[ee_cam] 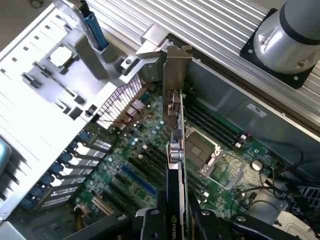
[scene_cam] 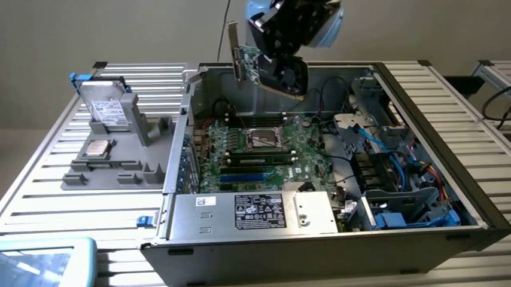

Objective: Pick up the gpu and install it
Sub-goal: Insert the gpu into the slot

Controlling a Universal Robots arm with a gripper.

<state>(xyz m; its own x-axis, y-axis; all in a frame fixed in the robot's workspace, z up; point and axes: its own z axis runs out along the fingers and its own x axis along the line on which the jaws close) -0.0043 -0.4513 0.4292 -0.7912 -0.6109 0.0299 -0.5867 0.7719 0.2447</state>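
Holding the gpu point(scene_cam: 267, 70) high over the open computer case point(scene_cam: 431, 119), I've got my pincer point(ee_cam: 177, 227) clamped on it, fingers point(ee_cam: 151, 224) pressed one to each face of the card. The card hangs on edge and tilted, well clear of everything below. Its silver bracket point(scene_cam: 234, 48) stands at the exterior view's left end, and the black cooler with its round fan point(scene_cam: 292, 75) faces the exterior view's right. Down the wrist view I see the card edge-on, green board and black shroud side by side, bracket at the far end.

Beneath it lies the big green motherboard point(scene_cam: 276, 152), flat on the case floor. The square CPU socket point(ee_cam: 198, 148) sits just beside the line of the card, not touching it. Nearer the front of the board a dark memory stick point(scene_cam: 259, 160) is seated in its slot, with a blue expansion slot point(scene_cam: 242, 177) running just in front of it. A grey metal box with a black label point(scene_cam: 257, 211) closes off the near end of the case, and blue cables point(scene_cam: 399, 158) tangle in the bay at the exterior view's right.

Outside the case, at the exterior view's left, a grey holder point(scene_cam: 119, 164) stands on the slatted metal bench point(scene_cam: 40, 203). A drive point(scene_cam: 106, 110) leans upright in it and a small silver chip point(scene_cam: 97, 148) lies flat in a recess. A round arm base point(ee_cam: 290, 35) on a black plate sits on the bench beside the case.
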